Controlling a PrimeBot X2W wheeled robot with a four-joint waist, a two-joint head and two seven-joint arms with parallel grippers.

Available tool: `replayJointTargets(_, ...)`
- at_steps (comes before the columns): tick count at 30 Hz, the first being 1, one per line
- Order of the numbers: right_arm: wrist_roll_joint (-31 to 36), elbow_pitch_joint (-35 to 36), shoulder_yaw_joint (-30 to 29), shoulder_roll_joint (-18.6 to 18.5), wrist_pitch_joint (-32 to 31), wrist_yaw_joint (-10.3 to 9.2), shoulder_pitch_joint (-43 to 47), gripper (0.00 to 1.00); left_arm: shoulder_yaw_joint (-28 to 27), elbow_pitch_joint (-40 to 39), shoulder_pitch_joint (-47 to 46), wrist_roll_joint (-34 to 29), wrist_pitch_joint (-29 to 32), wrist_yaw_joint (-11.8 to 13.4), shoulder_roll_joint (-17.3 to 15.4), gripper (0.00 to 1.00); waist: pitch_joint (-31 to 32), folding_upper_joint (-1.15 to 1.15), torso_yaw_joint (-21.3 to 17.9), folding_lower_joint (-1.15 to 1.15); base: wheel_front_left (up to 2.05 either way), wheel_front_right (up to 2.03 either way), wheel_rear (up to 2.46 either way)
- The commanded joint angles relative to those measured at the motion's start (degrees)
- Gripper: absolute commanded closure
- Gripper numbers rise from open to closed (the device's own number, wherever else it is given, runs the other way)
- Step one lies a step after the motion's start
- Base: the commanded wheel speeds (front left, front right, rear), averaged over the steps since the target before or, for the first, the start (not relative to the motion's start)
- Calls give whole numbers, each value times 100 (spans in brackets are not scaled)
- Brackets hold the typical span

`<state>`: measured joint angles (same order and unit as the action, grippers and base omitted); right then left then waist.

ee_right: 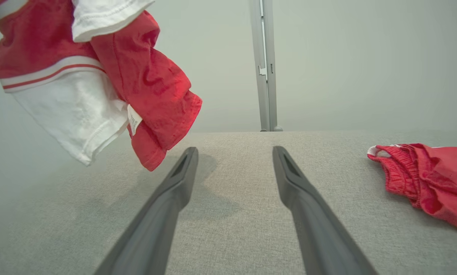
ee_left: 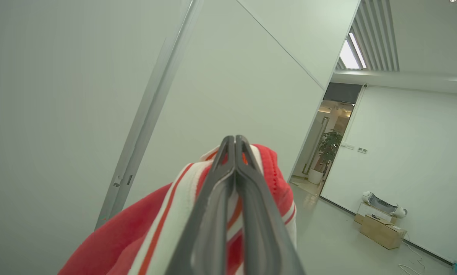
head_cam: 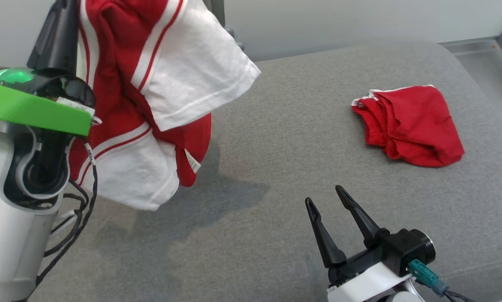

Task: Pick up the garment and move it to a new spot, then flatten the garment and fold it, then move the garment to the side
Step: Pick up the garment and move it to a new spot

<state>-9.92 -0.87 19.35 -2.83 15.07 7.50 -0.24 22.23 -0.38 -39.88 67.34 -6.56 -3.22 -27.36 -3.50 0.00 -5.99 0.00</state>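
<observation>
1 shirt (head_cam: 158, 84), red and white: hanging bunched at the left, clear of the grey cushion (head_cam: 276, 147), long axis running downward. The left gripper (ee_left: 235, 138) is clenching its top. The right gripper (head_cam: 323, 195) is hovering near-right, fingers spread and empty; the dangling hem is lying left and farther off.

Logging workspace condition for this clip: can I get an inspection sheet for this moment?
Surface: grey fabric cushion, bare between the items.
Job's things: red-and-white shirt, bunched, hanging from the left gripper, seemingly off the cushion.
Clutter: red shorts, crumpled, lying on the cushion's right side.
Grippers: left gripper shut on the shirt, held high; right gripper open, empty, low over the cushion.
Cables: black cables loop beside the left arm; teal plug behind the right gripper.
Surroundings: pale wall, metal post, plant, cardboard box.
</observation>
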Motion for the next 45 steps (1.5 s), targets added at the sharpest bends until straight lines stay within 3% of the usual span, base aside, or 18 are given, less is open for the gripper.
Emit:
replayJointTargets(1, 50, 31, 17, -13, 21, -3, 40, 0, 55, -51, 130, -81, 5, 52, 43, 100, 35, 0, -414, 0, 0, 0, 0)
replayJointTargets(10, 144, 166, 51, -10, 21, -2, 111, 0, 658, 325, 313, -628, -187, -34, 305, 100, -321, 0, -633, 0, 0, 0, 0)
replayJointTargets(14, 138, 261, 189, -9, 21, -2, 68, 0, 1057, 989, 299, -1416, -450, -66, 150, 100, -588, 0, -737, 0, 0, 0, 0)
replayJointTargets(20, 173, 407, 286, -8, 21, -3, -2, 0, 1226, 2089, 492, -1959, -733, -94, 112, 100, -940, 0, -843, 0, 0, 0, 0)
replayJointTargets(26, 238, 404, 241, -9, 21, -3, 20, 0, 1074, 2970, 650, -2048, -845, -231, 269, 100, -987, 0, -772, 0, 0, 0, 0)
replayJointTargets(27, 258, 374, 248, -9, 21, -3, 12, 0, 1041, 3062, 679, -2039, -852, -263, 301, 91, -962, 0, -742, 0, 0, 0, 0)
replayJointTargets(28, 271, 343, 262, -9, 21, -3, -4, 0, 999, 3152, 709, -2010, -857, -288, 354, 15, -929, 0, -709, 0, 0, 0, 0)
replayJointTargets(29, 262, 322, 281, -8, 21, -3, -22, 0, 926, 3193, 730, -2004, -861, -306, 410, 0, -888, 0, -673, 0, 0, 0, 0)
replayJointTargets(36, 152, 147, 290, -10, 21, -2, -178, 0, 144, 2761, 1163, -2607, -854, -373, 658, 0, -526, 0, -340, 0, 0, 0, 0)
replayJointTargets(45, -308, -73, -168, -13, 21, -3, -139, 0, -1141, 2000, 2394, -3451, -855, -321, 1151, 0, 113, 0, 165, 0, 0, 0, 0)
